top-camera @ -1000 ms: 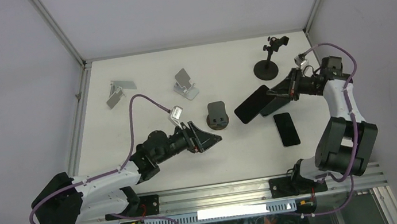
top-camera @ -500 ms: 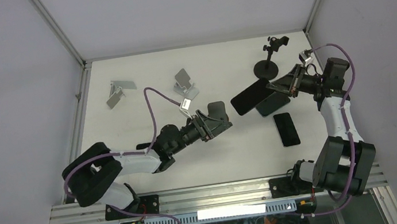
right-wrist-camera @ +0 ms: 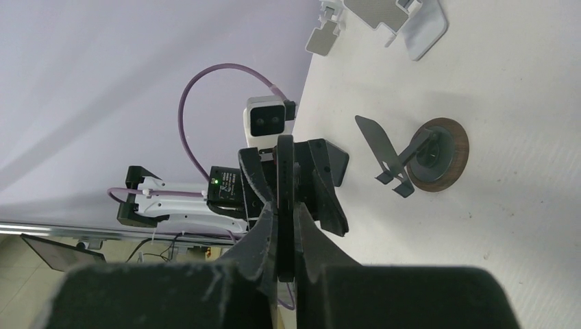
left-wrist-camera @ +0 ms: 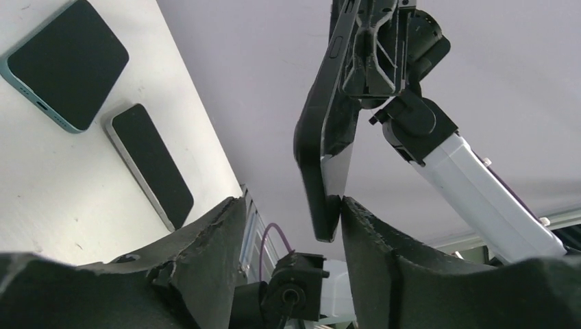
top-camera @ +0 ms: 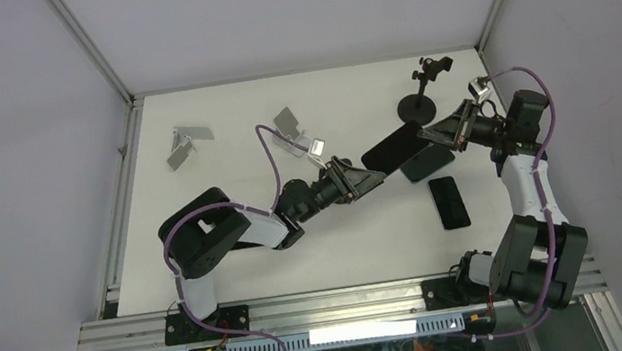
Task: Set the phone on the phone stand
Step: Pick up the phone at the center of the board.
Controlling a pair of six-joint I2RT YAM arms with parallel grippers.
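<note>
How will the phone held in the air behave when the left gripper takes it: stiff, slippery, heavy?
The phone is probably stiff: held by one end in the right gripper, it shows no sag. Its glossy faces look smooth, so it may slip in the left gripper. Thin and gripped near its end, it could pivot.

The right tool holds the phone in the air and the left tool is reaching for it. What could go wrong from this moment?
1. The left tool is open around only the lower end of the phone. A grip so near the edge may be weak, so the phone could tilt or slip.
2. If the right tool lets go too early, the phone may drop onto the other phone lying on the table below.
</note>
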